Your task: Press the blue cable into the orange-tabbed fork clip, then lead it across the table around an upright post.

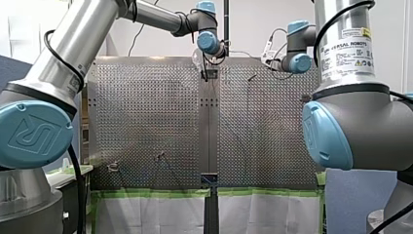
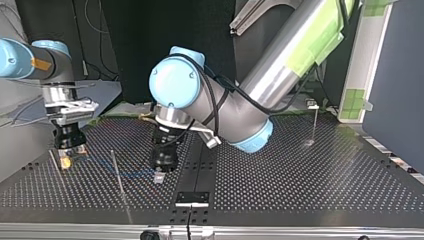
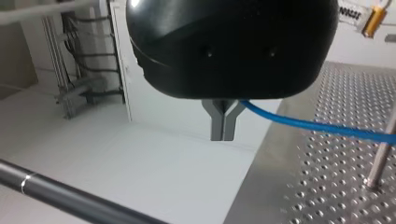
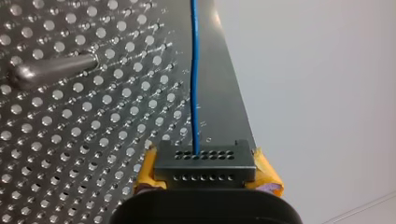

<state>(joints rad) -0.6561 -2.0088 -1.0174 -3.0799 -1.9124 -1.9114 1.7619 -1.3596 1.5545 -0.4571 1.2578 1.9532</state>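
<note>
The blue cable runs low over the perforated table between my two grippers. My left gripper, black with metal fingers, is shut on the cable, which leads off sideways past an upright post. At the top view's left, my right gripper with yellow pads stands close over the table. In its wrist view the cable ends in a black holed block between that gripper's yellow pads. A post stands between the grippers. I cannot make out the orange-tabbed clip.
Another thin post stands far off at the top view's right. A black bracket sits on the table's middle seam near that view's front edge. Green tape lines the table's edge in the front view.
</note>
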